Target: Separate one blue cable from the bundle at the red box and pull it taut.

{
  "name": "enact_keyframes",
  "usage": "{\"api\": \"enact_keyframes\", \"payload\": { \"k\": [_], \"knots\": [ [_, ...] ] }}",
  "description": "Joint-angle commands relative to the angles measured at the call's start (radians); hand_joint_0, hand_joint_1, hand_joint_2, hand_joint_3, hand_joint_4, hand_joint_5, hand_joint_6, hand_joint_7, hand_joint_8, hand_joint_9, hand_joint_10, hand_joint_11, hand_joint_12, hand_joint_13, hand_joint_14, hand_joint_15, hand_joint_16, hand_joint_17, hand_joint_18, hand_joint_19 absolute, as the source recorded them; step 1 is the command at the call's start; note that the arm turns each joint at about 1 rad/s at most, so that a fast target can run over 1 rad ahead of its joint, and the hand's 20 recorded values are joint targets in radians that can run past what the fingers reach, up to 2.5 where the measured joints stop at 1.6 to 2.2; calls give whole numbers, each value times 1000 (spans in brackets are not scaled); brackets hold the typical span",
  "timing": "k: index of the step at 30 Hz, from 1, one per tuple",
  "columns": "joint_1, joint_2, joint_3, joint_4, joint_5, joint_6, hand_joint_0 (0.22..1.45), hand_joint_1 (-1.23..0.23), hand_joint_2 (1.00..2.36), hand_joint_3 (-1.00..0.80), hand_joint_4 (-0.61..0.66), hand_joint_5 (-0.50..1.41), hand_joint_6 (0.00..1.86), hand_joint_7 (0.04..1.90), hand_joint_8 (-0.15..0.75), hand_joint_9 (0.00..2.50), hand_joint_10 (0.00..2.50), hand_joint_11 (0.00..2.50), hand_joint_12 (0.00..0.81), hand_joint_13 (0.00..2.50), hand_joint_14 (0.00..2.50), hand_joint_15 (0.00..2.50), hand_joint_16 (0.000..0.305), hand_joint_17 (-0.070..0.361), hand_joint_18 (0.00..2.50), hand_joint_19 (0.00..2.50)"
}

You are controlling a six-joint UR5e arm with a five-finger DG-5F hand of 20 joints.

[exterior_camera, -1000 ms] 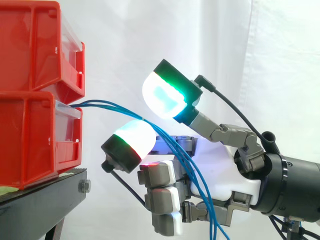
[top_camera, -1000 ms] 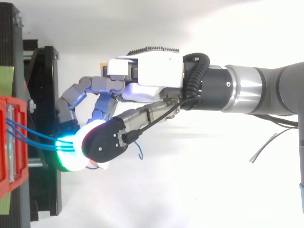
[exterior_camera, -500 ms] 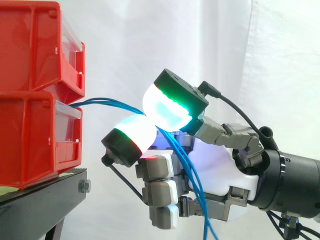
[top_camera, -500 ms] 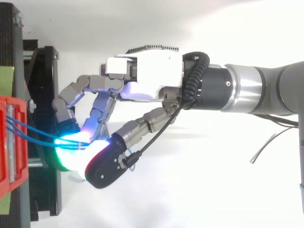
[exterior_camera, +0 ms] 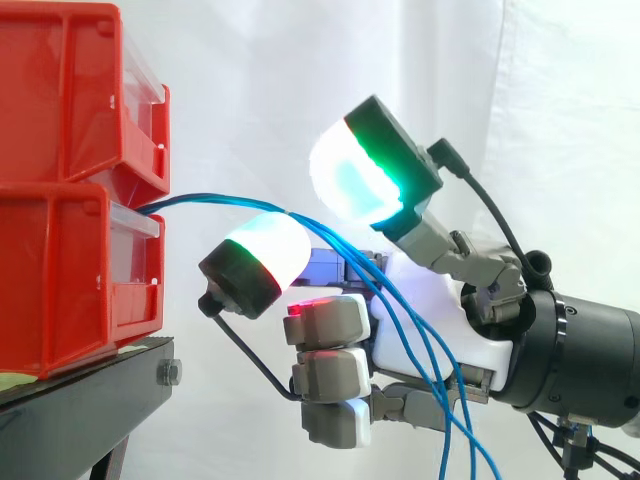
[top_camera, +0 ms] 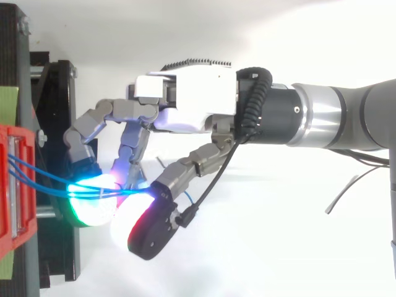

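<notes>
Blue thin cables (exterior_camera: 210, 197) leave the front of the lower red plastic bin (exterior_camera: 60, 280) as one bundle. They arc away from the bin, run between two glowing pads of the grey-and-white robot hand (exterior_camera: 430, 320), then hang down across its palm. The robot hand grips nothing: the white pad (exterior_camera: 262, 252) nearer the bin sits just under the strands, and the cyan-green pad (exterior_camera: 355, 185) stands clear above them. The likeliest fault is a pinch that catches the whole bundle, since several strands lie side by side there. A pull would then tighten all of them or drag the bin. A weak pinch would let the strand slip.
</notes>
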Motion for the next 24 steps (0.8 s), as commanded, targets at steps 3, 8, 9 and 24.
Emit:
{"api": "enact_keyframes", "payload": {
  "k": [3,8,9,24],
  "knots": [
    [0,-1,3,1,0,0,453,-594,1000,-500,146,-112,862,1080,427,1280,14,1009,474,1309,22,817,60,135,1274,734],
    [0,-1,3,-3,0,-5,572,-457,1000,-500,85,-109,841,1134,386,1307,17,1019,428,1285,25,844,51,115,1197,813],
    [0,1,3,-6,0,-8,586,-457,1000,-500,82,-110,839,1143,384,1309,17,1020,430,1292,24,836,51,114,1194,826],
    [-3,-1,0,-43,3,-51,664,-895,1019,-227,96,-124,861,1301,391,1229,17,1060,434,1248,26,847,51,114,1171,789]
  ]
}}
